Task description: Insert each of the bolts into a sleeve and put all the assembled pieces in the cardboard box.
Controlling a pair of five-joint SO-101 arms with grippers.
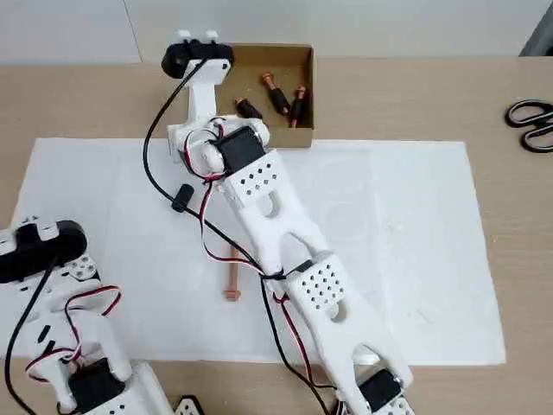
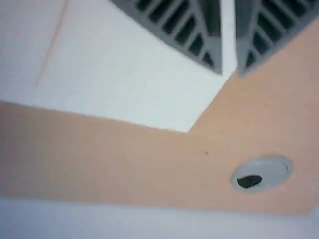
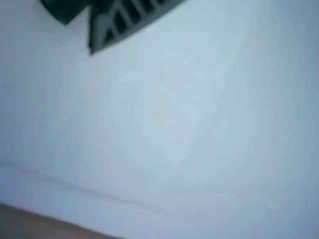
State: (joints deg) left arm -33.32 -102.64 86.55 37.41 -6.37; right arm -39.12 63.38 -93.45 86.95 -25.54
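One copper bolt (image 1: 232,278) lies on the white sheet (image 1: 415,242) at 7 o'clock. It is likely light, rigid and prone to roll, so best pinched mid-shank. The cardboard box (image 1: 308,86) at 12 o'clock holds what look like three assembled pieces (image 1: 278,95). The left gripper (image 2: 230,73) has its fingers (image 2: 189,35) nearly together and empty; the right gripper's (image 3: 89,35) state cannot be told.

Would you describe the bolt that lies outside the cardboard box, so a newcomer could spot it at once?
Start at the white sheet, then find the arm stretched across it toward the cardboard box. Just beside that arm's middle lies the bolt: bare and copper-coloured, with no black sleeve, unlike the assembled pieces in the box.
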